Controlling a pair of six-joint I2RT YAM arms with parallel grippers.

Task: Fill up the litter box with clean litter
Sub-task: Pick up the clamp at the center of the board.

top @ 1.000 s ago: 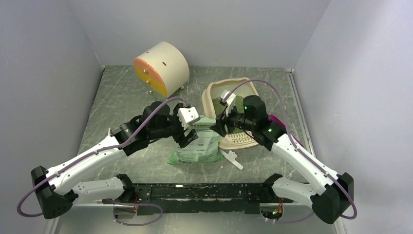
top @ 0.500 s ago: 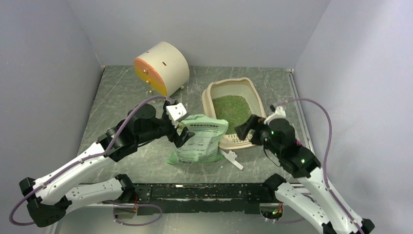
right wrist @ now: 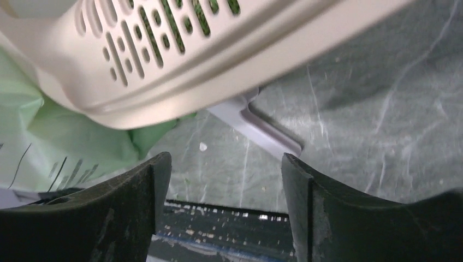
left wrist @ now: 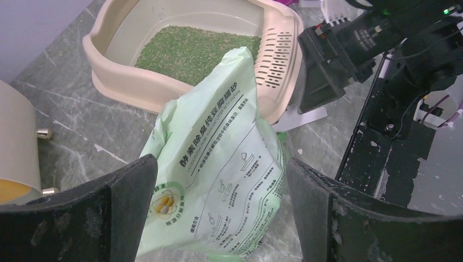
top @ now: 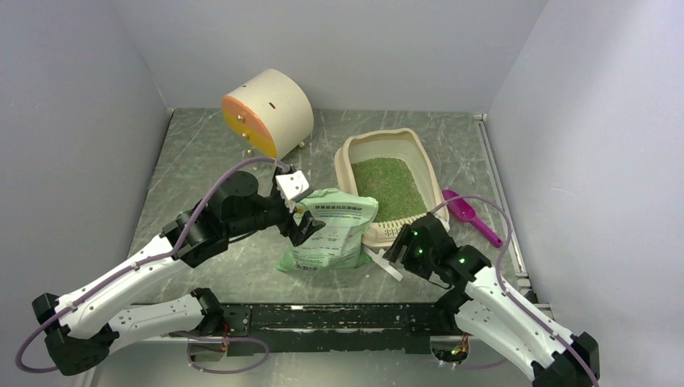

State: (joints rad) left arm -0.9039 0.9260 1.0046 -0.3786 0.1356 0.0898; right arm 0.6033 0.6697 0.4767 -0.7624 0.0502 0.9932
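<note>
I read the litter box (top: 345,169) right of centre on the surface (top: 202,161). Its long axis runs far to near, leaning slightly rightward at the near end. The slotted grille ledge (top: 397,230) is at that near end, facing the arm bases. The clean litter (top: 390,185) covers the tray floor. The left fingers (left wrist: 125,207) are released and spread above the green bag (top: 331,238), which leans on the box's near left corner. The right fingers (right wrist: 131,196) are released with nothing between them, just below the grille end.
</note>
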